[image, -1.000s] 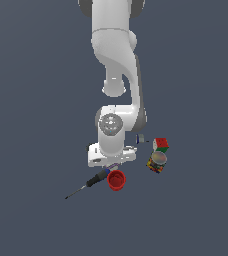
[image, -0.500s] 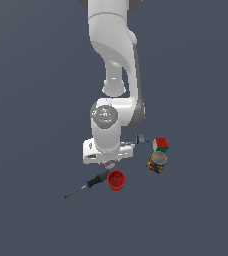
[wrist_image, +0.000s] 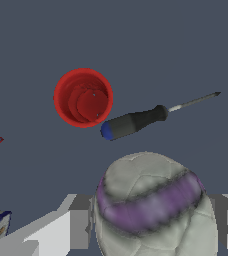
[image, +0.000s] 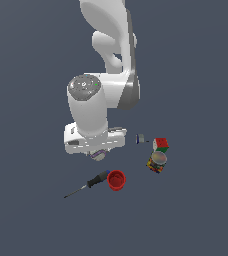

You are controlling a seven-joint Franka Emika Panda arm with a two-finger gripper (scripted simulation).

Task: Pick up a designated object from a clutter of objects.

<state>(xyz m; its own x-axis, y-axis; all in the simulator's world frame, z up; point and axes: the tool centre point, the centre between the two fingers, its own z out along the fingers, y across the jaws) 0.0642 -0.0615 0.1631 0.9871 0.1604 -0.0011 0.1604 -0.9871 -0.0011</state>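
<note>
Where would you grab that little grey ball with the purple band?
Across its widest middle, coming straight down from above. The ball is round, so fingers closing on opposite sides of its fattest part are least likely to slip off. In the wrist view it already sits between them; contact isn't clear.

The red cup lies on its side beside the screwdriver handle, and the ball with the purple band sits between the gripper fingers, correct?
Not quite: the red cup stands upright, its opening facing up, as the wrist view shows. It is beside the screwdriver handle, and the ball is between the gripper fingers.

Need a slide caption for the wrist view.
Purple-banded grey-white ball between the tool's fingers, above the red cup and screwdriver.
</note>
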